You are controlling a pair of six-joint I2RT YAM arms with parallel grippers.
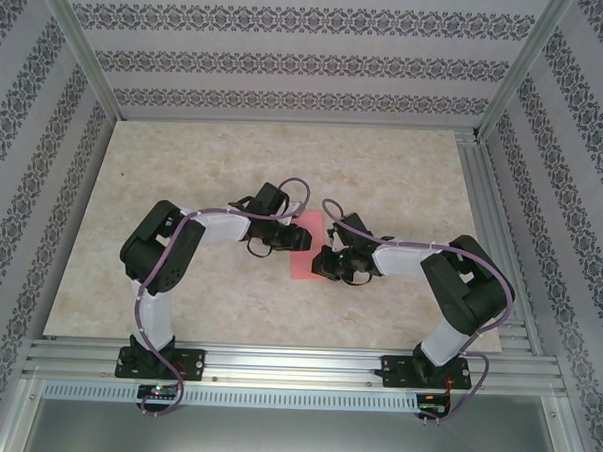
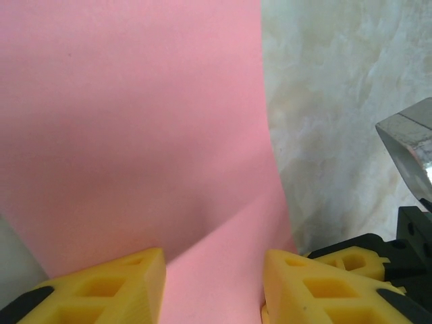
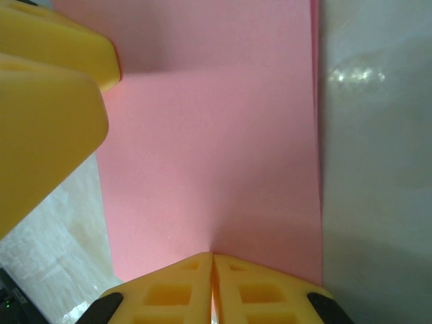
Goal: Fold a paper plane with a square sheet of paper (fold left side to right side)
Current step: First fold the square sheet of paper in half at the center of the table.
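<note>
Item: thin pink-red square sheet of paper (image 1: 303, 248), at the middle of the beige marbled worktop (image 1: 384, 170), between both arms. Left end effector (image 2: 212, 260): yellow fingers apart over the sheet. Right end effector (image 3: 212, 260): fingers pressed together, tips at the sheet; whether they pinch it cannot be told.

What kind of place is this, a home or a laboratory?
Probably a robot test booth: a metal frame holds patterned walls around a marble-look table, with a left arm and a right arm bolted to a rail.

Pink square sheet of paper (image 1: 300, 267) lies folded over, nearly flat
</note>
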